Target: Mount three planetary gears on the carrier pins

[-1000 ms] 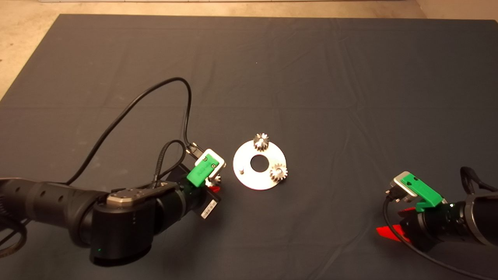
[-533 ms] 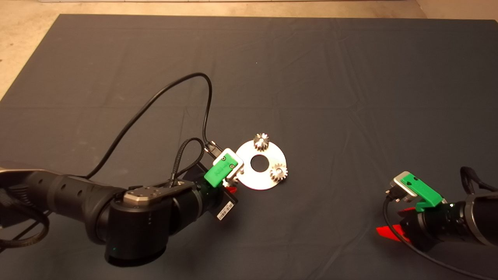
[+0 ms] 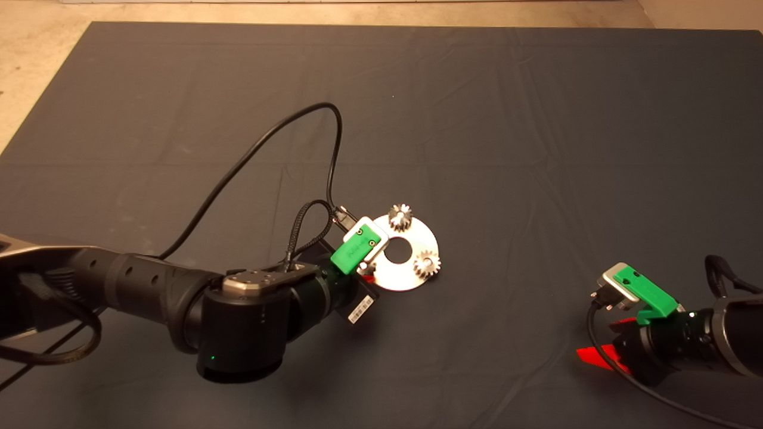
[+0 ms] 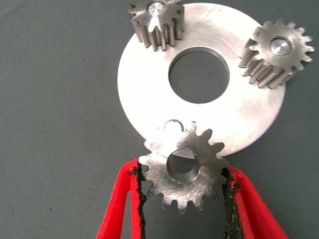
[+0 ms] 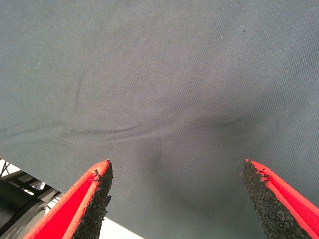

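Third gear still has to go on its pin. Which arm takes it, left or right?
Left. The left gripper already holds the third gear right over the disc edge. The right gripper sits open and empty, far off at the mat's lower right.

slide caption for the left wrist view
Left end effector holding the third gear above the last free carrier pin.

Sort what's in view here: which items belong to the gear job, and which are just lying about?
Part of the job:
- left end effector, shut on the third gear over the free pin
- two gears on their pins
- round disc

Not part of it:
- dark mat
- right end effector, open, parked at lower right
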Action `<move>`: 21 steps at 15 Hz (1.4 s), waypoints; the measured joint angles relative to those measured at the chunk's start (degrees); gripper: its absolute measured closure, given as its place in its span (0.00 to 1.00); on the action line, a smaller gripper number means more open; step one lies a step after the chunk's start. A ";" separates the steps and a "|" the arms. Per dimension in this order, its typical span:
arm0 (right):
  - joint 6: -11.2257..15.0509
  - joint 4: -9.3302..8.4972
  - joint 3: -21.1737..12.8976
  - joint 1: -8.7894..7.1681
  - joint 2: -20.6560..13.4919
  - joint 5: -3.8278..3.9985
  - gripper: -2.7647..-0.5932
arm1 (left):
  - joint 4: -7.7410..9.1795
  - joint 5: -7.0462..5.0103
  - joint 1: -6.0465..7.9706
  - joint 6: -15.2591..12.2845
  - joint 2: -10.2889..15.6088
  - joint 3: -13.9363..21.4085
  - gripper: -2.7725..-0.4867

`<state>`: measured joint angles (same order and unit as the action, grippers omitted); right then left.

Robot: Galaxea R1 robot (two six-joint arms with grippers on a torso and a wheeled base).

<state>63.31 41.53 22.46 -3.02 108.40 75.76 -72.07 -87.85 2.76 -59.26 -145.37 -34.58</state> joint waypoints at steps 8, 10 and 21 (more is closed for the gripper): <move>-0.27 0.00 0.00 0.00 -1.26 0.00 0.39 | -0.01 -0.05 0.00 0.00 -1.66 -2.15 0.91; -0.29 0.00 0.00 0.00 -1.27 0.00 0.39 | -0.01 -0.05 0.00 0.00 -2.44 -2.71 0.91; -0.30 0.00 0.00 0.00 -1.27 0.02 0.39 | -0.17 0.17 0.13 0.26 -3.56 -4.31 0.91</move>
<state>63.00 41.53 22.46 -3.02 107.13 75.79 -72.24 -87.67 2.89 -59.00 -148.93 -38.89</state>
